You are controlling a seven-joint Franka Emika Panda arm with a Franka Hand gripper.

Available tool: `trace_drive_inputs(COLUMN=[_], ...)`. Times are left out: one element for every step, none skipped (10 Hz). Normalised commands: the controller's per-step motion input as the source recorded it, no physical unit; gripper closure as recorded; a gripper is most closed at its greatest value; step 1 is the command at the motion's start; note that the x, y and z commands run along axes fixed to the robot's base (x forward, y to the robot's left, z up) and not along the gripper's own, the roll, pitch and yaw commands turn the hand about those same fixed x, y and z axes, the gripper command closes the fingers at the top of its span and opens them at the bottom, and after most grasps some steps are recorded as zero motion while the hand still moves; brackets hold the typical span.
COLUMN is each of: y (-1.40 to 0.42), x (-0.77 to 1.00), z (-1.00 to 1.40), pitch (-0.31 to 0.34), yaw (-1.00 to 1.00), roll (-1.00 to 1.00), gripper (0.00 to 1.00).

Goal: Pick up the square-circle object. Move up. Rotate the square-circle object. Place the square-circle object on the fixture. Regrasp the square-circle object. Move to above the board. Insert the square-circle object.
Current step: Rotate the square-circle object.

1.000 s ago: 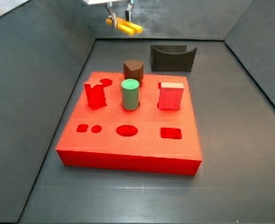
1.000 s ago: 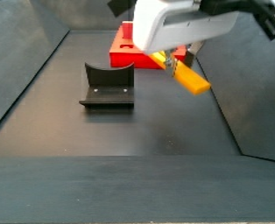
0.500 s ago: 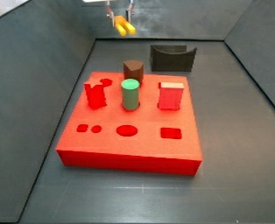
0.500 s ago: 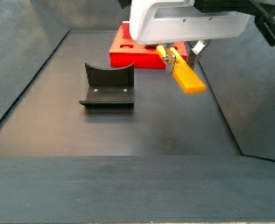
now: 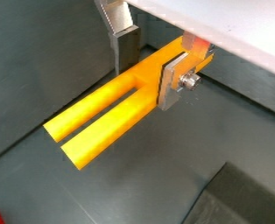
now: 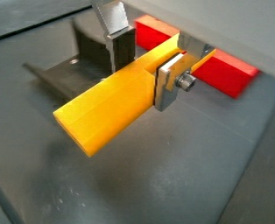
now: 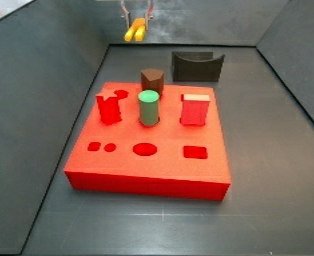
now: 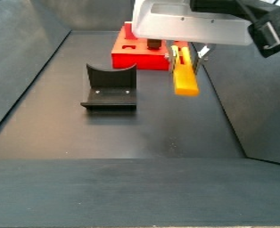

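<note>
Yellow-orange square-circle object (image 8: 185,77) hangs clamped in the raised hand (image 6: 144,63), clear of the fixture (image 8: 108,87).

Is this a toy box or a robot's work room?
Probably a robot test bench: dark walled floor, a gripper holding up a yellow peg, a red board of shaped holes, a fixture.

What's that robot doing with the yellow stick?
The robot's gripper is holding the yellow-orange square-circle object up in the air, pinched between its silver fingers. Nothing is under it but the dark floor. The fixture sits empty off to the side, and the red board with its upright pegs is waiting nearby. The stick hasn't been set on the fixture or put in the board yet.
</note>
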Motion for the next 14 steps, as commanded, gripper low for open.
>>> trace_drive_inputs(y=[0.02, 0.02, 0.02, 0.02, 0.02, 0.02, 0.02, 0.02, 0.02, 0.02, 0.02, 0.02, 0.02, 0.02], x=[0.03, 0.03, 0.03, 0.03, 0.03, 0.03, 0.03, 0.03, 0.03, 0.03, 0.03, 0.03, 0.03, 0.03], z=[-0.01, -0.01, -0.01, -0.01, -0.01, -0.01, -0.01, -0.01, -0.01, -0.01, -0.01, -0.01, -0.01, -0.01], pitch=[-0.004, -0.004, -0.004, -0.004, -0.004, -0.004, -0.004, -0.004, -0.004, -0.005, -0.005, -0.005, -0.005, -0.005], yaw=[-1.0, -1.0, -1.0, -1.0, -1.0, -1.0, -1.0, -1.0, -1.0, -1.0, -1.0, -1.0, -1.0, -1.0], roll=[0.0, 0.0, 0.0, 0.0, 0.0, 0.0, 0.0, 0.0, 0.0, 0.0, 0.0, 0.0, 0.0, 0.0], gripper=[1.0, 1.0, 1.0, 1.0, 1.0, 1.0, 1.0, 1.0, 1.0, 1.0, 1.0, 1.0, 1.0, 1.0])
